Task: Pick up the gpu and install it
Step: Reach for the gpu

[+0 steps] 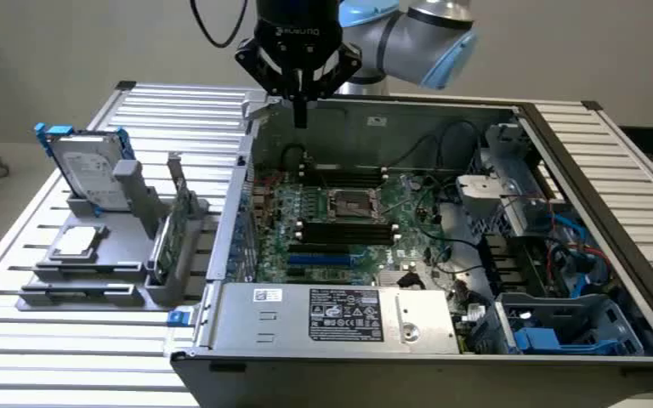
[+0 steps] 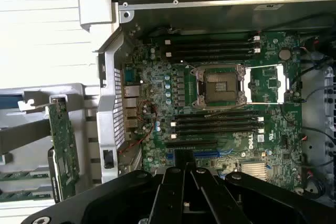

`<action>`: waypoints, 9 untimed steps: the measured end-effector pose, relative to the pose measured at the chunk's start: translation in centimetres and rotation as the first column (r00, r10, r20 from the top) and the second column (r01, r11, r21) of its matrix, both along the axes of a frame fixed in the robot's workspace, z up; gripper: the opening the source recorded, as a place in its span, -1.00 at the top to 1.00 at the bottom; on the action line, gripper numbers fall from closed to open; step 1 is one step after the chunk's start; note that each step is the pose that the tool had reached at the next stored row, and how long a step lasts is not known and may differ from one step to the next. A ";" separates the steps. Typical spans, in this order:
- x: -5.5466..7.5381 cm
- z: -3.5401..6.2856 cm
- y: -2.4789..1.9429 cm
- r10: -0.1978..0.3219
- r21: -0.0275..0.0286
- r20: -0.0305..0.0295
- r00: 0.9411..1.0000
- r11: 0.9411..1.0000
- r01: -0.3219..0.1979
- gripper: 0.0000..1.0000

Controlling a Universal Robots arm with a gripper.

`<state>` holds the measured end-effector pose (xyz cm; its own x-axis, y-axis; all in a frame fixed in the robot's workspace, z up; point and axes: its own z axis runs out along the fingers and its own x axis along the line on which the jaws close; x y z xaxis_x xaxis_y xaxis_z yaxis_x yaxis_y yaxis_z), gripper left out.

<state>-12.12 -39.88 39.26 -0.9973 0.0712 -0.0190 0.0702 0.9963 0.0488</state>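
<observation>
**Gpu (image 1: 166,242), a small flat card with a green circuit-board face, not yet picked up**

The pick-up step is in hand and looks barely begun. The gpu stands on edge in a grey plastic stand (image 1: 133,280) on the slatted metal bench (image 1: 31,340). It is just outside the wall of the open grey computer case (image 1: 553,153), on the exterior view's left. The black claw (image 1: 299,117) hangs clenched and empty over the case's far rim, above the green motherboard (image 1: 338,229). It is well apart from the card and higher than it. A grasp would likely call for the claw to spread its jaws, cross the case wall and come down squarely on the card's upper edge.
</observation>
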 end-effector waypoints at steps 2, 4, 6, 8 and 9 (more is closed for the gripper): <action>0.0 0.00 0.00 0.000 0.000 0.000 1.000 1.000 0.000 0.79; 0.0 0.00 0.00 0.000 0.000 0.000 1.000 1.000 0.000 0.79; 0.0 0.00 0.00 0.000 0.000 0.000 1.000 1.000 0.000 0.79; 0.0 0.00 0.00 0.000 0.000 0.000 1.000 1.000 0.000 0.79; 0.0 0.00 0.00 0.000 0.000 0.000 1.000 1.000 0.000 0.79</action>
<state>-12.12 -39.88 39.26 -0.9973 0.0712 -0.0190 0.0702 0.9963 0.0487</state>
